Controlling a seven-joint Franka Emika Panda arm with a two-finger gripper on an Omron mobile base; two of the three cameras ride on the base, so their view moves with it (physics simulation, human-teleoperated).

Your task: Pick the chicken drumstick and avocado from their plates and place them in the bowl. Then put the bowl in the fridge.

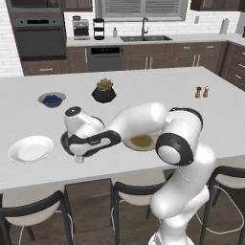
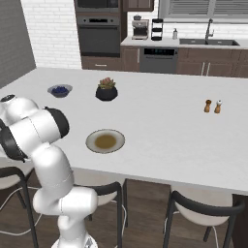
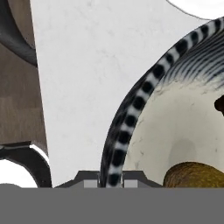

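Note:
My gripper (image 3: pixel 110 177) is shut on the rim of the dark grey ribbed bowl (image 3: pixel 131 109), with one finger inside the wall and one outside. An olive-brown avocado (image 3: pixel 192 175) lies in the bowl's pale speckled inside. A dark reddish bit at the right edge may be the chicken drumstick (image 3: pixel 220 105). From the left base camera, the hand covers most of the bowl (image 1: pixel 63 139) near the counter's front edge, with the gripper (image 1: pixel 79 157) pointing down. The white plate (image 1: pixel 31 148) and the beige-rimmed plate (image 1: pixel 142 141) lie bare. A tall grey wall stands far left.
A blueberry bowl (image 1: pixel 51 99) and a black plant pot (image 1: pixel 104 92) sit behind the bowl. Salt and pepper shakers (image 1: pixel 202 92) stand to the right. Dark stools (image 1: pixel 33 210) line the counter's front edge below the hand.

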